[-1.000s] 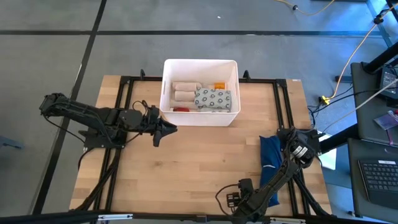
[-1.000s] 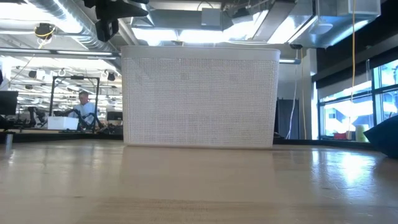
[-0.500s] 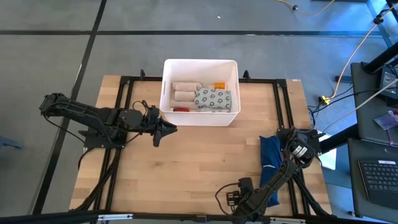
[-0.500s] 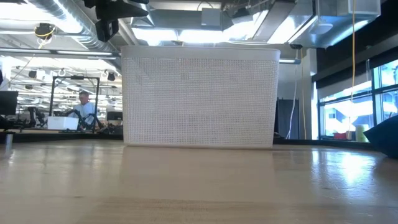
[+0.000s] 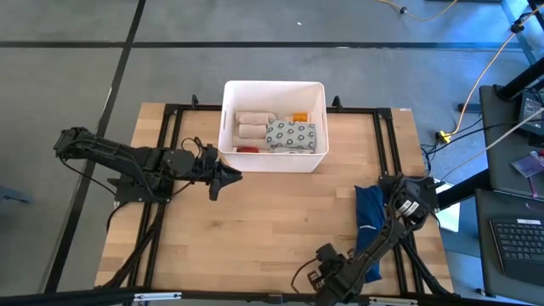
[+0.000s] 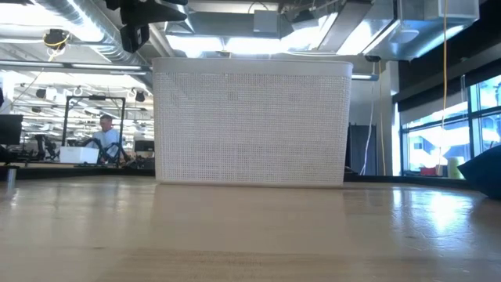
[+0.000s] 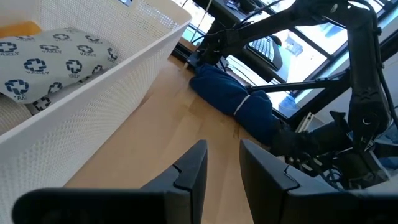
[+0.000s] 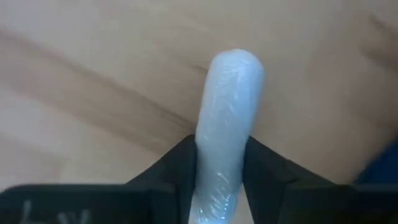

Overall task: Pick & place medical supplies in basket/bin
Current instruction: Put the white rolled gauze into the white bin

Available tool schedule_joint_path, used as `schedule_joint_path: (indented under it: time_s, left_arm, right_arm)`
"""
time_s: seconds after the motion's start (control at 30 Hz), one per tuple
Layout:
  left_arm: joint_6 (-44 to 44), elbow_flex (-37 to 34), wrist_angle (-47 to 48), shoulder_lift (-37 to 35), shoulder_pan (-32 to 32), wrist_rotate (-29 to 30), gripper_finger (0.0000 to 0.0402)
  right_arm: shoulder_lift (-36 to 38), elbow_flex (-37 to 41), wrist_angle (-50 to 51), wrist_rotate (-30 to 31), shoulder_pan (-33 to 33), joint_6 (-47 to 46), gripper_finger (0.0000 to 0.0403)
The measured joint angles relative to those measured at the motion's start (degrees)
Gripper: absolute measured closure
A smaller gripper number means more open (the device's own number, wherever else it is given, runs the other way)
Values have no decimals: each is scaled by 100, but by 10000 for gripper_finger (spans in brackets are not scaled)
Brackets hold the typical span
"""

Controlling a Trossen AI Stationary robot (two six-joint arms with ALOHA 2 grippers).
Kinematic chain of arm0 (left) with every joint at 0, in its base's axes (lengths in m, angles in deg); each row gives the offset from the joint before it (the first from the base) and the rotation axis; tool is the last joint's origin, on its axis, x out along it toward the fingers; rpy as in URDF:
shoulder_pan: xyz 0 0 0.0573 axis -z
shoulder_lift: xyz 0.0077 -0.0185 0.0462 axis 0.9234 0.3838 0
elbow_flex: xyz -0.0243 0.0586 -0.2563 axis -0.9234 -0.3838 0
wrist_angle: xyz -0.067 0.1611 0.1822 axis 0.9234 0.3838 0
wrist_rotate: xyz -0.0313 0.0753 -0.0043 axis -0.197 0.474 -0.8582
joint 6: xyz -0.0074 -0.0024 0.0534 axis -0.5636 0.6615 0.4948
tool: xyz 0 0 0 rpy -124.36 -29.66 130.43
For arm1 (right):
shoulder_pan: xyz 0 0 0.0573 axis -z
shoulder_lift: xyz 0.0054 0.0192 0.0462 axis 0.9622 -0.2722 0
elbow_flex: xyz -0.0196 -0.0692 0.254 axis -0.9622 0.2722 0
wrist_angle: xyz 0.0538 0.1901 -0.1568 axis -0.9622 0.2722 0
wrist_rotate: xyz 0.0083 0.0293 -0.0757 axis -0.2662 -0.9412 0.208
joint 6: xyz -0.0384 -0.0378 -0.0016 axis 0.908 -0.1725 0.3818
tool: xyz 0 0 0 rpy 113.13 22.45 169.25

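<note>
The white basket/bin (image 5: 274,161) stands at the table's far middle. It holds beige rolls (image 5: 252,124), a grey packet with dark rings (image 5: 291,134) and a tiny orange bottle (image 5: 299,117). My left gripper (image 5: 228,177) hovers by the bin's near-left corner, its fingers (image 7: 194,167) a little apart with nothing between them. At the table's near edge my right gripper (image 5: 325,265) points down, shut on a white tube (image 8: 229,106). My right gripper pinches the white tube's two long sides (image 8: 214,168) between its two fingers, which come from above and lie across it. The tube's rounded end (image 8: 236,62) reaches out past the fingertips. Whether the tube rests on the table I cannot tell.
A long dark-blue cloth (image 5: 369,223) lies at the table's right side, next to my right arm. Black frame rails (image 5: 170,136) run along the tabletop's left, right and far sides. Bare wood (image 5: 272,229) stretches between the bin and the near edge.
My right gripper has rolled a little about its own axis at the near edge, without shifting place.
</note>
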Motion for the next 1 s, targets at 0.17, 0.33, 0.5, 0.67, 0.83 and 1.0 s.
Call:
schedule_joint_path:
  time_s: [0.17,0.33,0.5,0.67,0.83,1.0]
  left_arm:
    - [2,0,0,0,13,-14,313]
    - [4,0,21,0,13,-221,313]
    - [4,0,42,0,13,-451,313]
    - [94,0,169,0,13,-1057,313]
    - [-379,0,718,0,13,-2205,313]
    - [-1081,-2,1710,0,188,-2765,313]
  right_arm:
    - [-29,-271,-59,92,77,1675,319]
    - [-51,-515,-398,15,307,2950,351]
    - [-57,-626,-443,7,662,4090,353]
    - [-55,-628,-477,14,1171,5571,351]
    - [128,-629,-1324,-507,1818,7374,353]
    - [669,-636,-2197,-1222,2453,8752,352]
